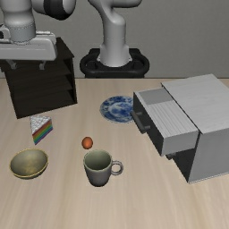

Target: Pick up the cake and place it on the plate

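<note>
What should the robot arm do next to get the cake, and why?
Probably bring the gripper down toward the cake. The gripper is high up by the black shelf, while the cake sits untouched on the table in front of that shelf, well apart from the blue plate.

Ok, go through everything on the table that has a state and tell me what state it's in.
cake: on the table, not on the plate.
plate: flat, nothing on it.
mug: upright, handle to the exterior view's right.
bowl: upright, looks empty.
cabinet drawer: pulled out.
gripper: raised above the black shelf unit, away from the cake.
</note>
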You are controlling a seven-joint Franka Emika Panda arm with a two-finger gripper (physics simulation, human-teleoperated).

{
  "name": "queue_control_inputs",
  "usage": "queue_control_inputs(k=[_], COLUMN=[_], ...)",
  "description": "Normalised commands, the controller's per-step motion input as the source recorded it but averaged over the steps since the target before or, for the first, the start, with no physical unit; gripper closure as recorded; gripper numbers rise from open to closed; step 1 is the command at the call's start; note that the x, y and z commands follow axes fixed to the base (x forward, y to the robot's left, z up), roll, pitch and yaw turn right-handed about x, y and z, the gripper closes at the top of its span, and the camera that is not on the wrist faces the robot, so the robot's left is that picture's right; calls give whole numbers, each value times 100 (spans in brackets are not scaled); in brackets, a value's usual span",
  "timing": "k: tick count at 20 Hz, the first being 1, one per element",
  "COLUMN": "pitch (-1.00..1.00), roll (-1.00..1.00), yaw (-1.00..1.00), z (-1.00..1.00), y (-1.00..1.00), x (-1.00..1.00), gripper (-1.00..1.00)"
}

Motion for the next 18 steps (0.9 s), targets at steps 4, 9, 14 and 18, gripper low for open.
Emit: queue_control_inputs(k=[4, 9, 14, 18], pitch=[0, 0, 0, 0], roll=[0, 0, 0, 0], yaw=[0, 0, 0, 0], z=[0, -40, -100, -100], y=[0, 20, 0, 0], x=[100, 0, 0, 0], gripper=[-100, -100, -100, -100])
